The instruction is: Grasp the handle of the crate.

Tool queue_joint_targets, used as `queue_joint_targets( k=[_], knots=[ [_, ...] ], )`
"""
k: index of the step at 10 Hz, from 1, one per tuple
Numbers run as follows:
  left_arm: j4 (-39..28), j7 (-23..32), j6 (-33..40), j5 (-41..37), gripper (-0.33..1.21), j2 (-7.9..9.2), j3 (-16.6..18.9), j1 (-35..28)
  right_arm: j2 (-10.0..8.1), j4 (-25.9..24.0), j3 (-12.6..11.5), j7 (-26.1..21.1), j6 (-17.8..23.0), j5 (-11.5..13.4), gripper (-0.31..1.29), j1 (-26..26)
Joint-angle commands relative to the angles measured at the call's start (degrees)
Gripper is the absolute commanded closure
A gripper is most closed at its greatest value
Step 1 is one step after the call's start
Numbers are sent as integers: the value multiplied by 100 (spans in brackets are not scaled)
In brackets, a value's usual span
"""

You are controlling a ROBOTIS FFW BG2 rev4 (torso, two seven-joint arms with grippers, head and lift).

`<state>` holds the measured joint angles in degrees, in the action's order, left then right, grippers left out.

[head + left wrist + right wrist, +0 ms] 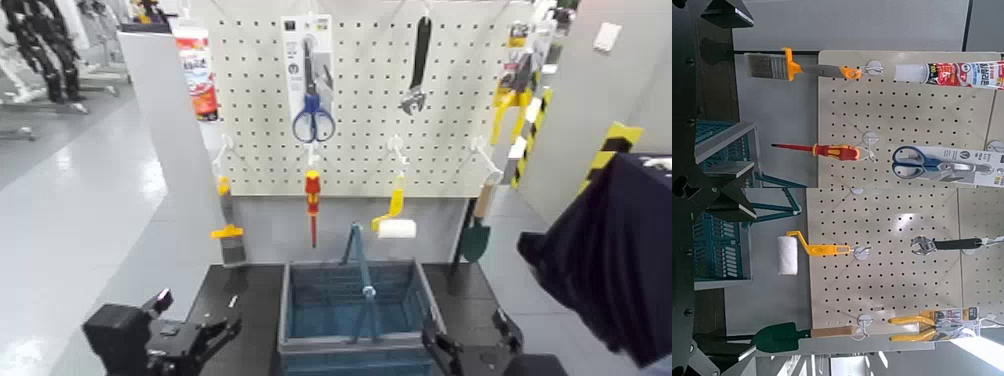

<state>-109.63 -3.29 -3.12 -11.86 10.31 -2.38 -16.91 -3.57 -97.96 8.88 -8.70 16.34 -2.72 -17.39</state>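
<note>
Flanking the crate [352,318] with upright handle [360,262], 2 hands, left [205,330] and right [470,345], both wide, empty.

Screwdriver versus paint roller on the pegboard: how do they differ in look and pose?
The screwdriver is red with a yellow band and hangs straight, its thin shaft pointing down; the paint roller has a yellow bent handle ending in a white cylinder lying sideways. The screwdriver is slim, the paint roller bulkier at its end. Both hang from the pegboard above the crate.
</note>
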Motion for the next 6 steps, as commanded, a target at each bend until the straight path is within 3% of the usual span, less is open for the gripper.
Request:
queue_joint_targets(
  k=[1, 4, 6],
  knots=[
    [29, -5, 31, 0, 5, -2, 27, 12, -3, -4, 0, 0, -16, 0, 14, -1],
    [143, -49, 31, -114, 5, -11, 36, 117, -3, 5, 0, 0, -25, 0, 14, -1],
    [249, -480, -426, -510, 5, -90, 203, 372, 6, 5, 18, 0, -25, 0, 14, -1]
  ],
)
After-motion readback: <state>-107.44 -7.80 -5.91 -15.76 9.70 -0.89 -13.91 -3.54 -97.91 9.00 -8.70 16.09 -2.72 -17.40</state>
